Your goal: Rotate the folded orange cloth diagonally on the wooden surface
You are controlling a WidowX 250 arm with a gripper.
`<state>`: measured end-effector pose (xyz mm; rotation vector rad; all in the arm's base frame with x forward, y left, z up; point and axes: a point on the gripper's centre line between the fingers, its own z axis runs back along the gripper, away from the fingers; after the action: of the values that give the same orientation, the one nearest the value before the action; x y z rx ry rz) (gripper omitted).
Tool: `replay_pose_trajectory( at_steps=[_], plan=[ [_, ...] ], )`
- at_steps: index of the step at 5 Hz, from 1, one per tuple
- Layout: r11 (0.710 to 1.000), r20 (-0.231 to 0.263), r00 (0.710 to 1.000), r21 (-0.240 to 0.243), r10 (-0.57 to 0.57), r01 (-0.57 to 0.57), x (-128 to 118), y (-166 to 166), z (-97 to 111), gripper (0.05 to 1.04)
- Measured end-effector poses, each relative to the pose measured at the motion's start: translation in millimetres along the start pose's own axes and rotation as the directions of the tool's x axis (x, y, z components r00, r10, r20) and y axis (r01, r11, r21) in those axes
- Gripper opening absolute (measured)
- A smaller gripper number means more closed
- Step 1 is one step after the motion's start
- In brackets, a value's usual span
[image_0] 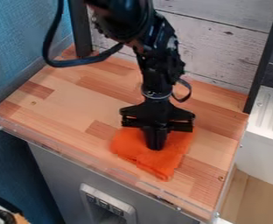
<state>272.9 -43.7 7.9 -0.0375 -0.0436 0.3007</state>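
The orange cloth (162, 162) lies unlifted and somewhat bunched on the wooden tabletop (71, 109), under the tool (155, 146), which looks closed, though whether it pinches any fabric I cannot tell.

Room to pass spans the counter (63, 107) at the view's left; the plank wall (221, 48) bars the rear, where a black cable (50, 41) loops in front.
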Motion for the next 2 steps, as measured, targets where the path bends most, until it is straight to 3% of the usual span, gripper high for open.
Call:
replay_pose_trajectory(
  at_steps=[2],
  plan=[
    [0.98,-0.008,0.98,0.036,-0.197,0.197,-2.8,-12.9,-0.1,0.063]
  ],
)
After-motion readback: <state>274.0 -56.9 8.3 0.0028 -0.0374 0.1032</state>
